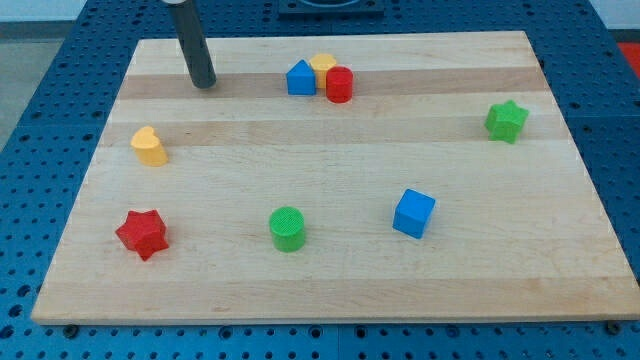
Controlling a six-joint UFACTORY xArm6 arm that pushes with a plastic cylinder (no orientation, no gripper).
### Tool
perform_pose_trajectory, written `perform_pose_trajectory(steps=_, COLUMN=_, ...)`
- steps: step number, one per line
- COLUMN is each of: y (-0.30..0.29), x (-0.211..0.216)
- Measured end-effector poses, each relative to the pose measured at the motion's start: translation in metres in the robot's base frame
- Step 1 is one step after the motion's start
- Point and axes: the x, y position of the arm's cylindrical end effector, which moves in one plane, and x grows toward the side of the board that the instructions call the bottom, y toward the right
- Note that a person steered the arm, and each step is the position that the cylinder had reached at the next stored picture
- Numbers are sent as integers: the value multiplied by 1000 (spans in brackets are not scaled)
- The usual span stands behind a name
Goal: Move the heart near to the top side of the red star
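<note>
The yellow heart (148, 146) lies on the wooden board (330, 280) near the view's left edge. The red star (141, 234) lies below it, toward the view's bottom left, with a gap of about one block's height between them. My tip (204, 83) touches the board at the view's top left, above and to the right of the heart, apart from every block.
A blue block (300, 78), a yellow block (322, 66) and a red cylinder (339, 85) cluster at the top middle. A green star (506, 120) sits at the right. A green cylinder (287, 228) and a blue cube (413, 213) lie in the lower middle.
</note>
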Motion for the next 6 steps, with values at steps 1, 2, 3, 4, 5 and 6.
perform_pose_trajectory(steps=1, y=12, x=76)
perform_pose_trajectory(steps=2, y=12, x=88)
perform_pose_trajectory(steps=3, y=-6, x=68)
perform_pose_trajectory(steps=4, y=-38, x=64)
perform_pose_trajectory(steps=5, y=-50, x=64)
perform_pose_trajectory(steps=6, y=-64, x=107)
